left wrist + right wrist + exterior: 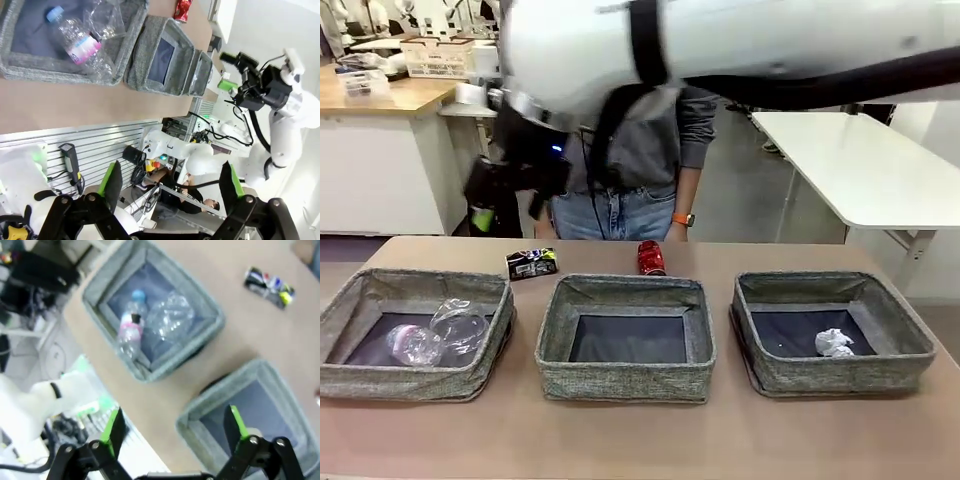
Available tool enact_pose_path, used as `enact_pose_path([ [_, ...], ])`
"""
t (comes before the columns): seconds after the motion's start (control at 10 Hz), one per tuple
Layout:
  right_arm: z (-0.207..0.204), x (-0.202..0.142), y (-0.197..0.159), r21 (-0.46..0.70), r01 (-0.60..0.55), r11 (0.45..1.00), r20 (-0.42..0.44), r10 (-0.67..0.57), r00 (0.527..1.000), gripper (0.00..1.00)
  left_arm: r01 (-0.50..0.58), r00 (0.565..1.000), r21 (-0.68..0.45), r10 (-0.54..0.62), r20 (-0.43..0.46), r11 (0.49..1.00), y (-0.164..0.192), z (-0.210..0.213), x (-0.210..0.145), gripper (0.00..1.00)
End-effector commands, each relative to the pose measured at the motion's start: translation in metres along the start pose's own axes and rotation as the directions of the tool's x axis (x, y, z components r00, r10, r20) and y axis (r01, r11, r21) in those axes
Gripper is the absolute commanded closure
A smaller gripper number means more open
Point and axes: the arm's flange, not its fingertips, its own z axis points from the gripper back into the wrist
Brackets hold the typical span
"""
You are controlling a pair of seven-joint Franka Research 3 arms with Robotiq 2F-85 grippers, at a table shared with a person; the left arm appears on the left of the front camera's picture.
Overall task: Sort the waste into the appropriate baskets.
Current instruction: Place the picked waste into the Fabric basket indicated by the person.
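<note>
centrally, crushed red can (651, 257) behind woven basket (625, 381)

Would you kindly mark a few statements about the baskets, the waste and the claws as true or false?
1. The bottle lies in the left basket. True.
2. The middle basket holds the red can. False: the red can stands on the table behind that basket.
3. The paper ball lies in the right basket. True.
4. The right claw grips the black can. False: the claw is open and holds nothing; the black can lies on the table.
5. The cup shares a basket with the bottle. True.
</note>
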Motion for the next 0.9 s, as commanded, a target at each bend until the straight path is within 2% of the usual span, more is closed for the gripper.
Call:
enact_pose_path([
  [0.0, 0.007, -0.115, -0.005, 0.032, -0.004, 0.999, 0.132, 0.000, 0.991, 0.00, 0.003, 1.000, 0.007, -0.003, 0.001, 1.000, 0.000, -0.002, -0.002, 0.01],
  [0.2, -0.002, -0.107, -0.010, 0.014, 0.024, 1.000, 0.103, -0.025, 0.994, 0.00, 0.003, 1.000, 0.007, -0.003, 0.001, 1.000, 0.000, -0.002, -0.002, 0.01],
  [0.3, 0.008, -0.069, -0.016, 0.005, 0.070, 0.998, 0.098, -0.070, 0.993, 0.00, 0.003, 1.000, 0.007, -0.003, 0.001, 1.000, 0.000, -0.002, -0.002, 0.01],
  [0.6, 0.008, -0.069, -0.016, 0.005, 0.070, 0.998, 0.098, -0.070, 0.993, 0.00, 0.003, 1.000, 0.007, -0.003, 0.001, 1.000, 0.000, -0.002, -0.002, 0.01],
  [0.7, 0.005, -0.081, -0.018, 0.005, 0.064, 0.998, 0.108, -0.064, 0.992, 0.00, 0.001, 1.000, 0.000, -0.001, 0.000, 1.000, 0.000, 0.000, 0.000, 0.01],
  [0.8, 0.017, -0.085, -0.039, 0.019, 0.212, 0.977, 0.099, -0.212, 0.972, 0.00, 0.070, 0.994, -0.058, -0.074, -0.084, 0.996, -0.016, -0.030, 0.016, 0.01],
])
